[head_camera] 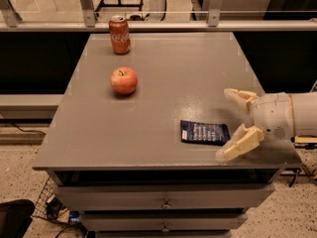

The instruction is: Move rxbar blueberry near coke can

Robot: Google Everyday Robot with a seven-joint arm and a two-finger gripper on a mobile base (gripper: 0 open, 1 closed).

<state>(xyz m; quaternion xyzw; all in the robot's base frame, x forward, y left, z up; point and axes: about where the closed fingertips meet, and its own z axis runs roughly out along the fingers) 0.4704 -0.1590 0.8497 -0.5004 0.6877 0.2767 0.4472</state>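
Observation:
The rxbar blueberry (205,132) lies flat on the grey table (163,73), near its front right edge. The coke can (120,34) stands upright at the table's far left. My gripper (227,124) comes in from the right, just right of the bar and a little above the table. Its cream fingers (241,142) are spread open, one behind and one in front of the bar's right end. It holds nothing.
A red-orange apple (124,80) sits on the table's left half, between the can and the bar. A metal railing (158,26) runs behind the table. Drawers (163,202) are below the front edge.

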